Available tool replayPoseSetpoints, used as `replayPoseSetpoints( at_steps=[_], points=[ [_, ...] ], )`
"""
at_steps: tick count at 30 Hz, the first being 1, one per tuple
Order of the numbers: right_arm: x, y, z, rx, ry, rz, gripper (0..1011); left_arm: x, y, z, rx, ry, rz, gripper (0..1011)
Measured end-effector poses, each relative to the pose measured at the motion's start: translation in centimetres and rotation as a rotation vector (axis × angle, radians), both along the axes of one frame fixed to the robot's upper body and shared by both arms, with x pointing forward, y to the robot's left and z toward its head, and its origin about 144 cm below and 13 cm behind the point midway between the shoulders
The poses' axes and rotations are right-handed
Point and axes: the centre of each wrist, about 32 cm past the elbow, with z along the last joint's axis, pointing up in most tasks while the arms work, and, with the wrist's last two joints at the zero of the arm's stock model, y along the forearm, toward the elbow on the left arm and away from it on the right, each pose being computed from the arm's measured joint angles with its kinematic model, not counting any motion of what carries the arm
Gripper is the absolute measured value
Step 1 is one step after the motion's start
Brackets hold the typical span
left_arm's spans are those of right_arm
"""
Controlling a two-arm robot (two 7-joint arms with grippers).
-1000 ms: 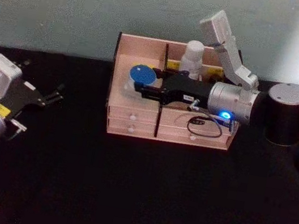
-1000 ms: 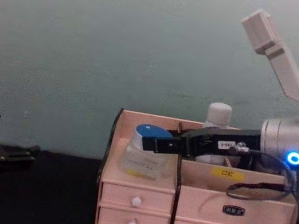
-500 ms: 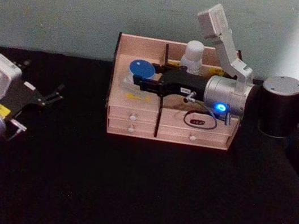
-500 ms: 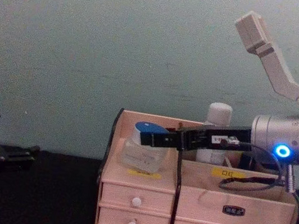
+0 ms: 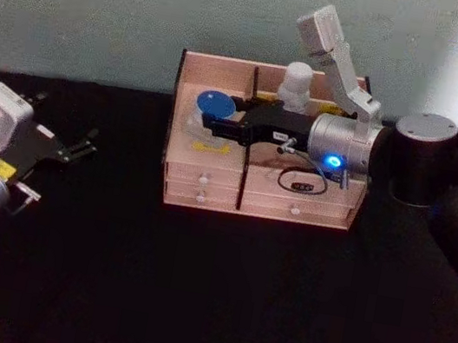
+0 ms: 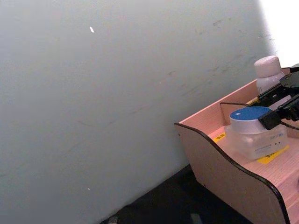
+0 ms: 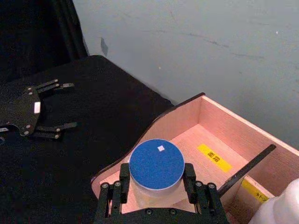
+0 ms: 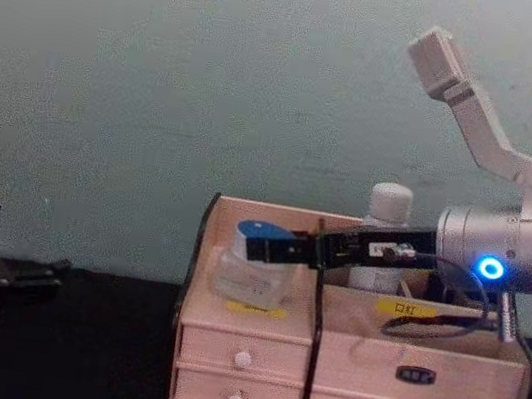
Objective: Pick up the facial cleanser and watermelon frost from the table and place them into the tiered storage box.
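Observation:
A clear jar with a blue lid point(image 5: 213, 106) point(image 8: 254, 277) point(image 6: 254, 137) stands in the left top compartment of the tiered storage box point(image 5: 208, 193) point(image 8: 362, 362). My right gripper point(image 5: 209, 124) point(image 7: 156, 174) reaches in from the right, shut on the jar just under its lid. A white bottle point(image 5: 295, 84) point(image 8: 389, 209) stands upright in the back right compartment. I cannot tell which of the two is the facial cleanser and which the watermelon frost. My left gripper point(image 5: 84, 145) point(image 7: 70, 105) hangs open over the table at the far left.
The black table point(image 5: 217, 293) spreads in front of the box and between the box and the left arm. A pale wall point(image 8: 161, 92) stands right behind the box. A black cable loop point(image 5: 302, 184) hangs from the right wrist over the box's front.
The right arm has drawn back toward the wall and lowered the jar a little into the left compartment. The left arm has stayed put.

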Motion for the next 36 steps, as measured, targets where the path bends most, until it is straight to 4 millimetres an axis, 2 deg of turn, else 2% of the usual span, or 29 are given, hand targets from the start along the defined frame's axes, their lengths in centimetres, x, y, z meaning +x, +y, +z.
replayPoseSetpoints(
  at_steps=[36],
  points=[
    [0.38, 0.29, -0.21, 0.0, 0.018, -0.01, 700, 0.0, 0.0, 0.0, 0.0, 0.0, 0.0, 1001]
  ],
)
